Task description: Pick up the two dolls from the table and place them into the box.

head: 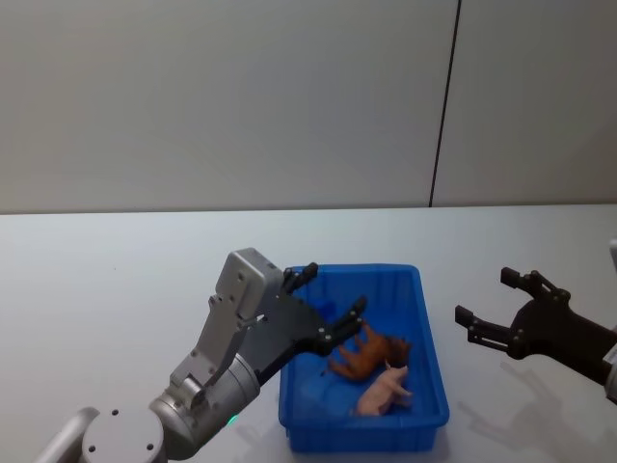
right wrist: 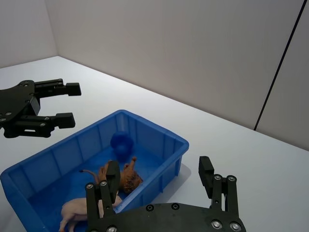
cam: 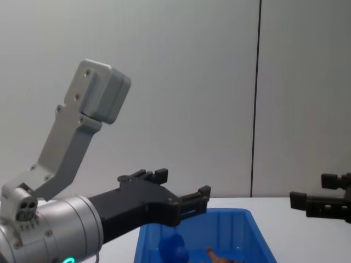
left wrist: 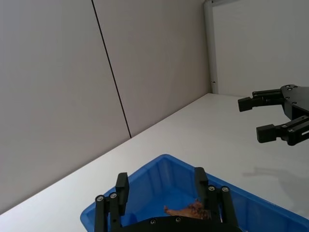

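The blue box (head: 430, 386) stands on the white table, and both dolls lie inside it. The round deep blue doll (right wrist: 123, 142) rests against the box's far wall and shows low in the chest view too (cam: 174, 251). The orange-tan doll (head: 366, 354) lies mid-box. My left gripper (head: 333, 294) hovers open and empty over the box's left side, above the dolls. My right gripper (head: 487, 299) hangs open and empty above the table, to the right of the box and apart from it.
A pink soft toy (head: 386, 389) lies in the box next to the orange-tan doll. The white table (head: 116, 280) stretches bare around the box, with a grey wall behind it.
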Tool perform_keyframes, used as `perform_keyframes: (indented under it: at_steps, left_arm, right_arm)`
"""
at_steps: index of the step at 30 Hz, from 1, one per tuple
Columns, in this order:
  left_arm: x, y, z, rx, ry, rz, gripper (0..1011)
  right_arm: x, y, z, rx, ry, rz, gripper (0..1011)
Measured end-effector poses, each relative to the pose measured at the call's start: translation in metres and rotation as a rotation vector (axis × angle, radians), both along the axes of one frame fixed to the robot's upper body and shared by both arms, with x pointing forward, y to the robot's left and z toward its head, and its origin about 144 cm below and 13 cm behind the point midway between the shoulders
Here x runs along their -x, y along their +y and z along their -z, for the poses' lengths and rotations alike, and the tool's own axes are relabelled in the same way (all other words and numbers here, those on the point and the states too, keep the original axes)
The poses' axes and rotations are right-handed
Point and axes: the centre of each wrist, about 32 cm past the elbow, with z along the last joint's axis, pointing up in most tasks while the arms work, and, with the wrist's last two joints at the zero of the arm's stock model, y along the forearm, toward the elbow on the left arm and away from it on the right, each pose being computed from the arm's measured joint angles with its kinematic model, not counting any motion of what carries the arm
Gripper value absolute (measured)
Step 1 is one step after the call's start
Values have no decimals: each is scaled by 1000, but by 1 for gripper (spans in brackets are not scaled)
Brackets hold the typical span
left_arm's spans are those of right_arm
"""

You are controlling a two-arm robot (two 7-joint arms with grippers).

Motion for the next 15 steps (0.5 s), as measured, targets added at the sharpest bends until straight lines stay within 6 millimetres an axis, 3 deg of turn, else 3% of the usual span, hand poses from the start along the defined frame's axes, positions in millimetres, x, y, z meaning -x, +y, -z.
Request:
perform_keyframes:
  at_steps: [7,15]
  left_arm:
    - [-3,1,0,12,-34,4,1001]
    - [-5,2,0,20,-56,4,1001]
  right_arm:
    - [0,0,0,0,0,0,1001]
    - [0,0,0,0,0,0,1001]
